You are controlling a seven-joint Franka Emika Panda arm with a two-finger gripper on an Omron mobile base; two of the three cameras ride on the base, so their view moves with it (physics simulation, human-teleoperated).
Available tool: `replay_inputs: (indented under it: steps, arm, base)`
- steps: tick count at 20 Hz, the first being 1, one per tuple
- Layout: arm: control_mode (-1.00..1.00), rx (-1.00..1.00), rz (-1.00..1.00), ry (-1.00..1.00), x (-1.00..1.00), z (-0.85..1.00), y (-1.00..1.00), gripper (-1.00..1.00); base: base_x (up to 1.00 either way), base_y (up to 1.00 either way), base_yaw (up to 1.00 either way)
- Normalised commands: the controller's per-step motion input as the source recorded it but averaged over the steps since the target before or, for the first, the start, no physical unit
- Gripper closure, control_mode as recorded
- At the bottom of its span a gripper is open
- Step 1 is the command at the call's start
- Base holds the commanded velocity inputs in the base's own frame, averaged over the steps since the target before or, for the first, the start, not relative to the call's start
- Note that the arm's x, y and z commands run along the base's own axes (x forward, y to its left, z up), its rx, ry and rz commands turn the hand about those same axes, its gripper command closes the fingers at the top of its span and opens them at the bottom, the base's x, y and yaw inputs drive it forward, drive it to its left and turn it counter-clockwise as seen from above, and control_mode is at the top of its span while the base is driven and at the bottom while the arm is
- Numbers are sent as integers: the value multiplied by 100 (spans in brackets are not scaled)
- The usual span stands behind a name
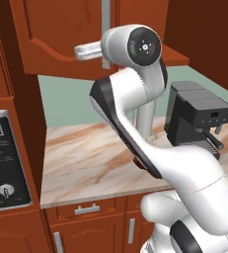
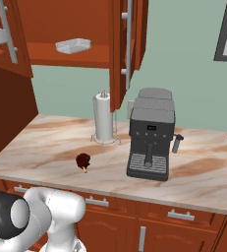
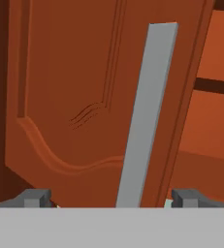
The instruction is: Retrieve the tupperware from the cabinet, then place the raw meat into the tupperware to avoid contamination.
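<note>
1. The counter [image 2: 56,142] is a marbled tan and cream slab that runs along the pale green wall, above reddish-brown drawer fronts.
2. The raw meat [image 2: 83,161] lies directly on the counter near its front edge, a dark lump with its tan bone end pointing toward the front.
3. A paper-towel roll [image 2: 103,117] stands upright in a wire holder on the counter, behind the meat and nearer the wall.
4. A dark grey coffee machine [image 2: 151,134] stands on the counter to the right of the roll, apart from it.
5. The cabinet [image 2: 66,29] shelf, above the counter, carries the tupperware [image 2: 73,46], which lies flat on the shelf floor between the open doors.
</note>
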Motion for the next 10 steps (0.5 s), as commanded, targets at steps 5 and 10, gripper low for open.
replay_inputs:
  steps: [5,10]
  arm:
    - [-100,-5,3,-2,-40,12,-28,-100]
    - [-100,-9,3,-1,-41,6,-44,-100]
  base:
    - [0,0,0]
    - [0,0,0]
